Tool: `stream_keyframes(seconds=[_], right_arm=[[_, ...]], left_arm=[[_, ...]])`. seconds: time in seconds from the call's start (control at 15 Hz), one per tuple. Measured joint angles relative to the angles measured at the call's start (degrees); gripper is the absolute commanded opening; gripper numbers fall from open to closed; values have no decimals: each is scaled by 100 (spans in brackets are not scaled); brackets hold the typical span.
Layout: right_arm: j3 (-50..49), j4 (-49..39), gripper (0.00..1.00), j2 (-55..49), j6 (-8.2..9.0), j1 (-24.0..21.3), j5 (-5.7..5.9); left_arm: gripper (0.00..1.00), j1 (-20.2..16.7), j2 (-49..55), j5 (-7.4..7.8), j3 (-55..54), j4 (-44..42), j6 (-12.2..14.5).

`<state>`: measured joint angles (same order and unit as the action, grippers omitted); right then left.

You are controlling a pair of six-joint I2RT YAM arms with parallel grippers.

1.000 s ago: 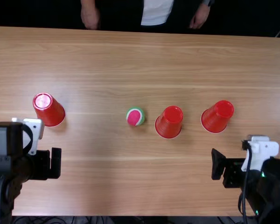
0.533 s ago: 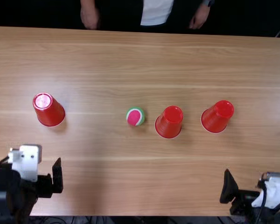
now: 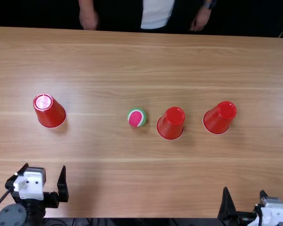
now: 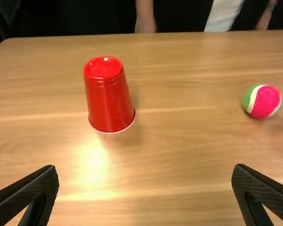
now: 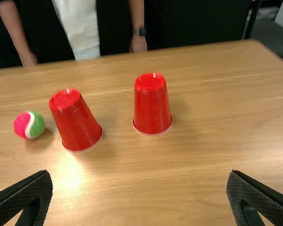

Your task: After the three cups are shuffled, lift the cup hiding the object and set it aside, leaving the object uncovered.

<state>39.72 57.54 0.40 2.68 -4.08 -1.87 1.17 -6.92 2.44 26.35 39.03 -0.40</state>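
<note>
Pink-green ball (image 3: 137,117) far from left hand (image 3: 42,169).

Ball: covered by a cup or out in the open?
Uncovered. The ball sits bare on the table, beside the middle cup, not touching it.

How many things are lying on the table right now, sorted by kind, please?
red cups, all upside down: 3
pink and green ball, uncovered: 1
Total: 4
</note>
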Motion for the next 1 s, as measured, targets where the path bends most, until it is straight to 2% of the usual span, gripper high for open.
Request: stream_keyframes(seconds=[0.13, 0.33, 0.47, 0.6, 0.73, 0.87, 1.0], right_arm=[[-105, -17, 100, 2, -4, 0, 2], [-474, -610, 100, 0, -50, 0, -2], [-922, -1794, 100, 0, -76, 0, -4], [-1504, -3644, 100, 2, -94, 0, -4], [-2168, -5362, 100, 0, -92, -7, -4], [-2787, -6030, 100, 0, -92, -11, -4], [-3195, -6081, 100, 2, -81, -11, 0]], left_arm=[[100, -2, 514, 136, -535, -306, -2], [100, -4, 629, 168, -1049, -914, 0], [100, -4, 629, 168, -1373, -1700, 13], [100, -2, 629, 168, -1838, -2905, 15], [100, -2, 629, 168, -2308, -3609, 17], [100, -4, 629, 173, -2474, -3869, 15], [100, -2, 629, 188, -2498, -3812, 20]])
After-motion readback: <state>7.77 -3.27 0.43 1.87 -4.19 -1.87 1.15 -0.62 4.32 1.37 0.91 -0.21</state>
